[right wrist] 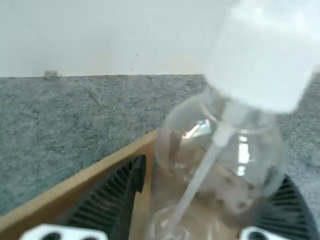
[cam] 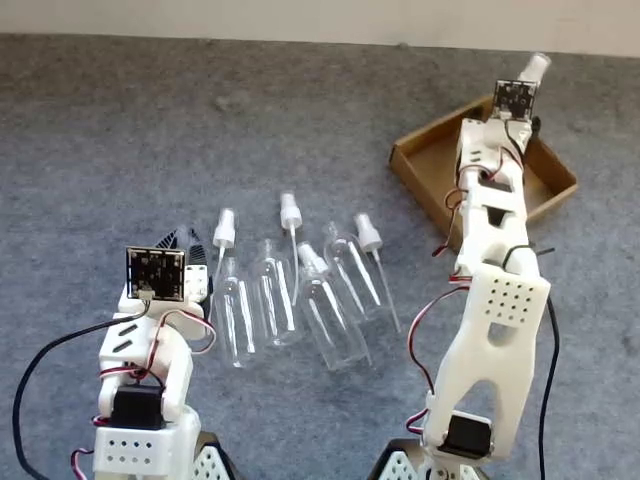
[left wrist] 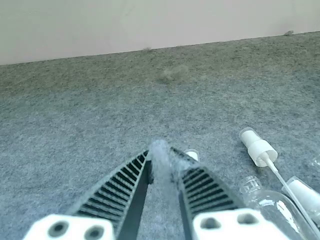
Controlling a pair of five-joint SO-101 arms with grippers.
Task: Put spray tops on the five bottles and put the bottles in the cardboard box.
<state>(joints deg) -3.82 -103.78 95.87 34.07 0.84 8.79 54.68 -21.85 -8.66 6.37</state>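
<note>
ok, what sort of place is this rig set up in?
Probably a lab or hobby bench rather than a production line: a grey carpet-like mat runs up to a bare pale wall, with loose clear bottles and a cardboard box laid out as props.

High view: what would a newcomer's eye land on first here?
The right tool holds a capped bottle over the cardboard box at the far right. Four clear bottles lie side by side at the centre of the grey carpet, spray tops by their necks.
</note>
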